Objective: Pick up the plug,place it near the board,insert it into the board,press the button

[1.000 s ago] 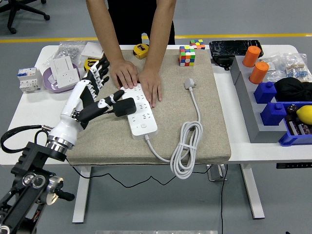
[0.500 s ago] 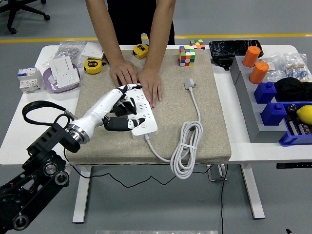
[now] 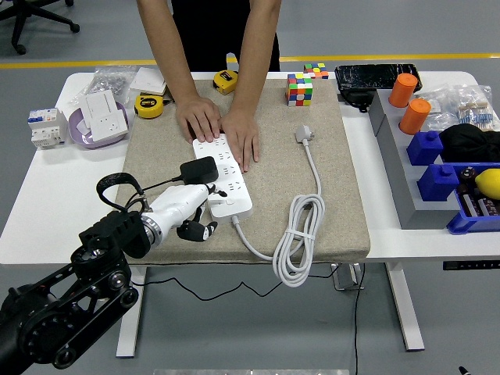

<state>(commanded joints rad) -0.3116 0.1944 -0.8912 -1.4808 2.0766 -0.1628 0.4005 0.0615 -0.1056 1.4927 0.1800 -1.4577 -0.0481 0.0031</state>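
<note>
Plug (image 3: 198, 170) black, sitting at strip's (image 3: 223, 173) left edge on mat (image 3: 312, 141), cable trailing left. Left hand (image 3: 191, 211) near strip's front end, fingers curled, holding nothing. Person's hands (image 3: 220, 130) press strip's far end.

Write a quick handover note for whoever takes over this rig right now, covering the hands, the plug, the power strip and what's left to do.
Left hand: low over the white power strip's near end, fingers curled, holding nothing.
Right hand: out of view.
Black plug adapter: sits on the strip's left edge; whether it is fully seated cannot be told.
A person's hands press the strip's far end down on the beige mat.
Done: plug brought to the strip and released.
Left: confirm insertion, press the strip's button.
</note>
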